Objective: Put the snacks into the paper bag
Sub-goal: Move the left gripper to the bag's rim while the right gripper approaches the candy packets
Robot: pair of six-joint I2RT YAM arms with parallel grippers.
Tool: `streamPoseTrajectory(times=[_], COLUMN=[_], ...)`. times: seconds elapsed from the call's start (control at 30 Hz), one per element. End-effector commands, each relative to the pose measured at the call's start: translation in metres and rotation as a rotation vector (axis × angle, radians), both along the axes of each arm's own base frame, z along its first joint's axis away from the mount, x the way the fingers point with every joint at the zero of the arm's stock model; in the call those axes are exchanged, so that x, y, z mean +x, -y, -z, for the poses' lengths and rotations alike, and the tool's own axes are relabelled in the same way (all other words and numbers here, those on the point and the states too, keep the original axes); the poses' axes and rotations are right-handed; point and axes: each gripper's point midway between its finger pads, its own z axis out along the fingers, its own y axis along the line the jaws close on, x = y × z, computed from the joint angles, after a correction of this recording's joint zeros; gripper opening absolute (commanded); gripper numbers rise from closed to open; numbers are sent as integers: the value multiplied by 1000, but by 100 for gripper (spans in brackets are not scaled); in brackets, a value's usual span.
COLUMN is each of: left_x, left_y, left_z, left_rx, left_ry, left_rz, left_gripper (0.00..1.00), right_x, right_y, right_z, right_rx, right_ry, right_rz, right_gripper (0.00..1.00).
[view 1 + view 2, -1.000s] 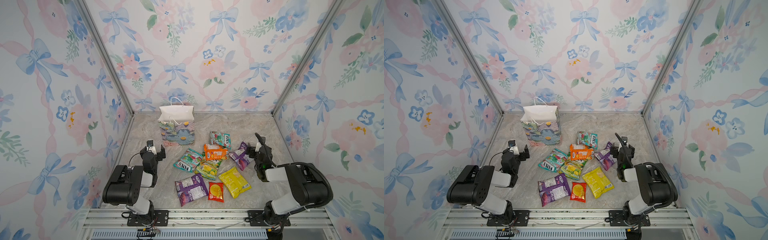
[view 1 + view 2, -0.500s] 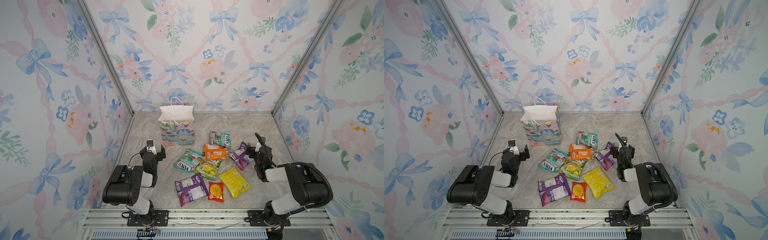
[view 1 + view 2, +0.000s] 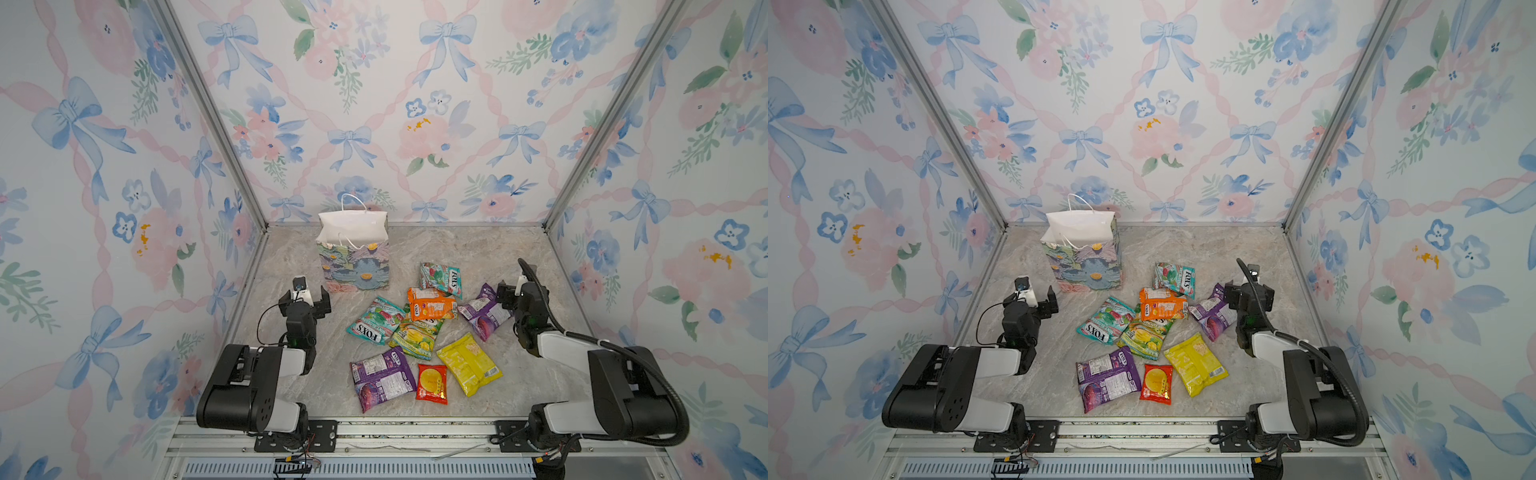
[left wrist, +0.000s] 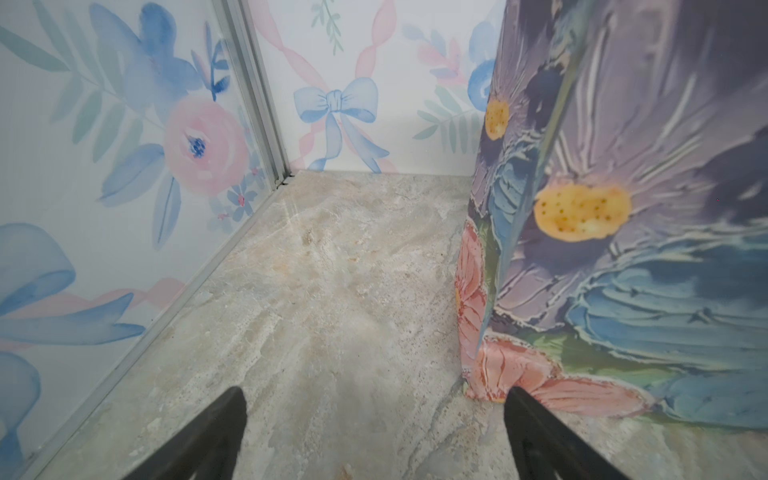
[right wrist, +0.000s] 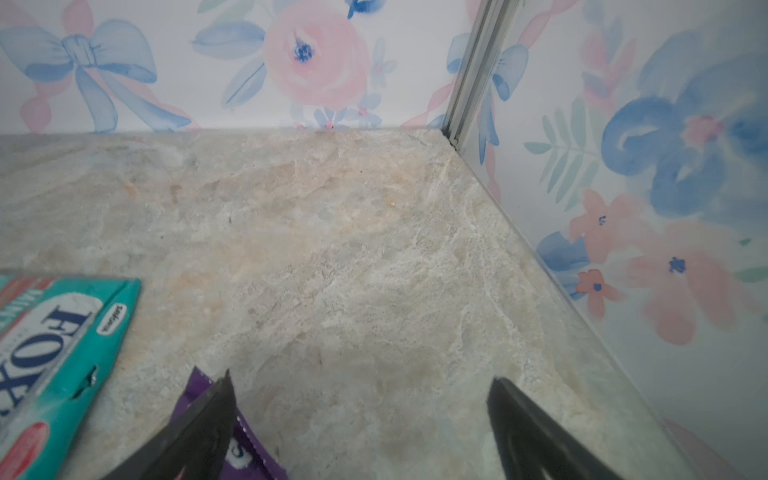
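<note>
Marbled table (image 3: 478,257) inside floral-papered walls fills a top view. The bag (image 3: 357,266) stands upright towards the back, left of centre, with its mouth open. The snacks (image 3: 419,320) lie flat on the table in front of it and to its right, all outside the bag. They are a far teal packet (image 3: 441,280), an orange packet (image 3: 430,304), a near teal packet (image 3: 376,321), a green-yellow packet (image 3: 415,336) partly under the orange one, a yellow packet (image 3: 467,365), a red packet (image 3: 432,383), a front purple packet (image 3: 382,378) and a right purple packet (image 3: 482,318). The left gripper (image 3: 305,302) sits low near the bag's front left corner, jaws wide and holding nothing. The right gripper (image 3: 520,293) sits at the right purple packet's outer end, jaws also wide.

A top view (image 3: 1088,266) of the bag from slightly aside shows the same layout. The left gripper (image 3: 1030,305) is apart from the bag, and the right gripper (image 3: 1249,296) has one finger above the right purple packet (image 3: 1212,318).

Left wrist view: the fingers (image 4: 224,436) are spread wide over bare table, with one tip just before the bag's (image 4: 623,208) bottom corner.

Right wrist view: the fingers (image 5: 523,432) are spread wide. One lies over the right purple packet's (image 5: 249,449) edge, with the far teal packet (image 5: 62,353) beside it. Bare table lies between the tips.
</note>
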Motion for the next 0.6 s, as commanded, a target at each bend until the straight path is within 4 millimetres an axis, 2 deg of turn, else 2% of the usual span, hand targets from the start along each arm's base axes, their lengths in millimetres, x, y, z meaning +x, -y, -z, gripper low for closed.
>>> streamPoseTrajectory(times=[0.0, 0.07, 0.1, 0.17, 0.27, 0.33, 0.43, 0.57], left_x=[-9, -17, -22, -35, -60, -67, -69, -55], left_y=[-17, -17, -19, -25, -46, -48, -48, -39], left_z=[-8, -20, -25, -45, -66, -84, -119, -158], left_rx=[-80, -108, -136, -220, -405, -441, -453, -425], left_ry=[-36, -18, -5, 75, 212, 269, 294, 186], left_rz=[-136, -149, -165, -211, -352, -333, -258, -162], left_gripper=[98, 98, 98, 98, 98, 98, 98, 95], right_x=[-10, -15, -17, -14, -11, -9, -7, -5], right_y=[2, 6, 7, 0, -12, -16, -25, -44], right_z=[-40, -57, -58, -62, -68, -69, -63, -56], right_rx=[131, 245, 283, 350, 399, 400, 400, 402], right_ry=[-58, -17, -19, 6, 27, -13, -109, -202], right_rz=[97, 161, 166, 72, 7, -2, -31, -97], right_gripper=[97, 97, 97, 97, 96, 96, 97, 96])
